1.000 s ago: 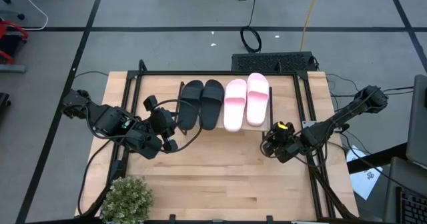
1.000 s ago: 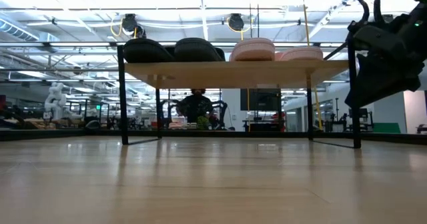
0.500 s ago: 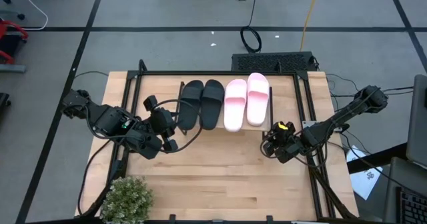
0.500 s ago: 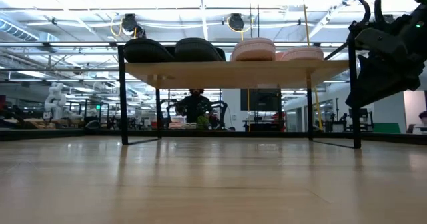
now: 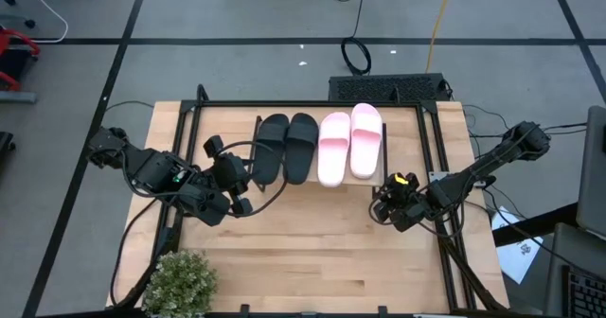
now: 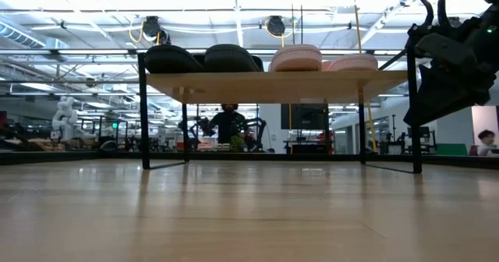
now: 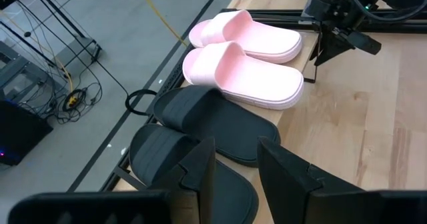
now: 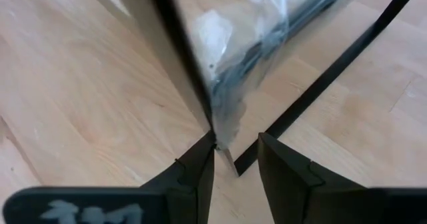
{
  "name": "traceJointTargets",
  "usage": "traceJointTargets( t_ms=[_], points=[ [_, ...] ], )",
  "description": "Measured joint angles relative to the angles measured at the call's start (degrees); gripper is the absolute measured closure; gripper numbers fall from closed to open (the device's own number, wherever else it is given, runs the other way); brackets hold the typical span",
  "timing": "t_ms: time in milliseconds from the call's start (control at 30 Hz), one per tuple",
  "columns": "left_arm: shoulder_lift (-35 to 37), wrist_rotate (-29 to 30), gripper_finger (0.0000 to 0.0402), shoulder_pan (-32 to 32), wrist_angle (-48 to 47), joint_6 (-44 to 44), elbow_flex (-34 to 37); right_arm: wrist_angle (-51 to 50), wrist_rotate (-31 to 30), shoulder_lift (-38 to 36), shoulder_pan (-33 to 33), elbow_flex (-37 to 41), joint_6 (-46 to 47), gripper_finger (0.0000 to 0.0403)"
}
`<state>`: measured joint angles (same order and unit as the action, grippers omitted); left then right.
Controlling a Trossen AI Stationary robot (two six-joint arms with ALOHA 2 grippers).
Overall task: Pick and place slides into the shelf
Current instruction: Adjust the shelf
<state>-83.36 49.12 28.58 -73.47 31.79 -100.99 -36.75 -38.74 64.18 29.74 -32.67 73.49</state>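
Note:
All four slides rest sole-down in a row on the shelf's wooden top [image 6: 273, 86]: the black pair [image 5: 287, 148] on the left, the pink pair [image 5: 348, 144] on the right. In the low view their heel ends show, black [image 6: 199, 58] and pink [image 6: 320, 59]. My left gripper [image 5: 237, 181] hangs open by the shelf's left near corner; its wrist view shows the black slides [image 7: 200, 127] just past the gripper [image 7: 235, 167]. My right gripper [image 5: 386, 204] is open, low at the shelf's right near corner. Its fingers [image 8: 235, 159] point at a black shelf leg [image 8: 183, 71] without touching it.
A potted plant [image 5: 180, 280] stands at the table's near left corner. A large black frame [image 5: 431, 148] runs around the table. Bare tabletop [image 5: 312, 242] lies between the shelf and the near edge. A person [image 6: 228, 123] sits far behind the table.

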Motion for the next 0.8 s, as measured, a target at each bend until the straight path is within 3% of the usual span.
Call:
traceJointTargets(
  t_ms=[467,800],
  points=[
    [0.0,0.0,0.0289,0.0,0.0,0.0,0.0,0.0,-0.4,0.0,-0.3,-0.1,-0.7,0.0297],
    [0.0,0.0,0.0289,0.0,0.0,0.0,0.0,0.0,-0.5,0.0,-1.7,-0.1,-2.2,0.0220]
  ],
)
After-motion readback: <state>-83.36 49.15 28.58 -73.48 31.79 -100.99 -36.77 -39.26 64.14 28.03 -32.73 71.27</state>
